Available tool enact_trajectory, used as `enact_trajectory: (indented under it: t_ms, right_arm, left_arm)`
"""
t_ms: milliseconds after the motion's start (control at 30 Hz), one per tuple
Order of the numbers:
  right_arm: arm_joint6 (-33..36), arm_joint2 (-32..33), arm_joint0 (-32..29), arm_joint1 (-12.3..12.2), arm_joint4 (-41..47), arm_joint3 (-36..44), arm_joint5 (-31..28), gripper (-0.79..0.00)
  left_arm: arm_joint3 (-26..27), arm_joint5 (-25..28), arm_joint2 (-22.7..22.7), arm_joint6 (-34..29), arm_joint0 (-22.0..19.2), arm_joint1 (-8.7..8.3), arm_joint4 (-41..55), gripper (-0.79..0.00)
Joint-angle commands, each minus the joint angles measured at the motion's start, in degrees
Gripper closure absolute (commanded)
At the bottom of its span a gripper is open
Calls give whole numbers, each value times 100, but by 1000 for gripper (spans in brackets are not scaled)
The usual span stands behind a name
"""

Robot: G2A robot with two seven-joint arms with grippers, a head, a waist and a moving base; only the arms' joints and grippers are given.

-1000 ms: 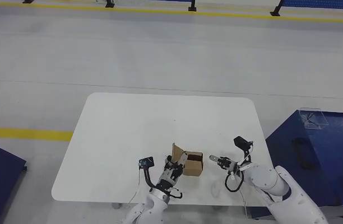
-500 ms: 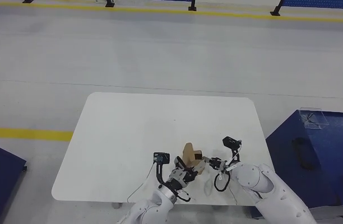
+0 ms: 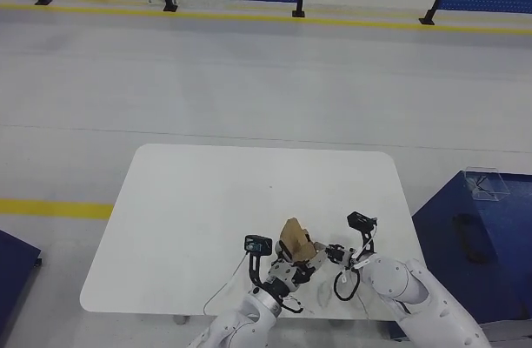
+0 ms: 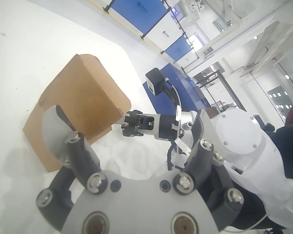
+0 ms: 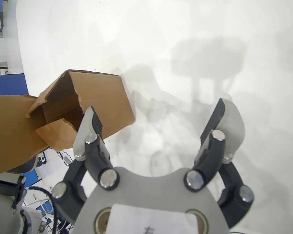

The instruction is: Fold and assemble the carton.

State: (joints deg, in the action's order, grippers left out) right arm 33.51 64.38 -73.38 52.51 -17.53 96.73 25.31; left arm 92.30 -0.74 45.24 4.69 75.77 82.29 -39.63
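Brown cardboard carton tipped up higher than 1.0 s ago; right pincer has come in beside it
Carton stands tilted near the front edge of the white rounded worktop, between both pincers. Left pincer is spread open, one finger against the carton's outer wall. Right pincer, earlier well apart, is now spread open with one finger at the carton's open end. That end shows bare cardboard walls and a small flap folded inward
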Motion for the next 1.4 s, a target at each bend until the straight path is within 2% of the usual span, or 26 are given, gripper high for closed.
enact_trajectory:
  t_ms: [0,167,333,400,533,733,933,1033,1367]
  right_arm:
    - [-326,178,-129,-9,-51,141,71,-785]
    - [-614,659,-454,-43,138,479,48,-785]
    - [-614,659,-454,-43,138,479,48,-785]
    - [-850,620,-386,-23,-69,313,106,-785]
    - [-1150,11,-19,86,-927,186,391,-785]
    - [-1270,-861,499,285,-1926,-149,485,-785]
    - [-1032,-1401,814,451,-2454,-481,334,-785]
    - [-852,-1452,842,486,-2510,-510,176,-785]
    - [-309,-841,366,380,-2220,-38,-474,-785]
  left_arm:
    - [51,-77,33,56,51,-1,-92,-785]
    - [127,-136,182,111,204,-20,-159,-785]
    - [148,-165,242,122,237,-26,-149,-785]
    - [148,-165,242,122,237,-26,-149,-785]
    - [165,-131,261,-46,171,-10,-87,-785]
    - [31,-205,153,-189,-68,65,-94,-785]
    - [-78,-253,103,-201,-165,123,-96,-785]
    - [-94,-270,121,-203,-166,136,-116,-785]
    - [-30,-264,267,-205,35,129,-166,-785]
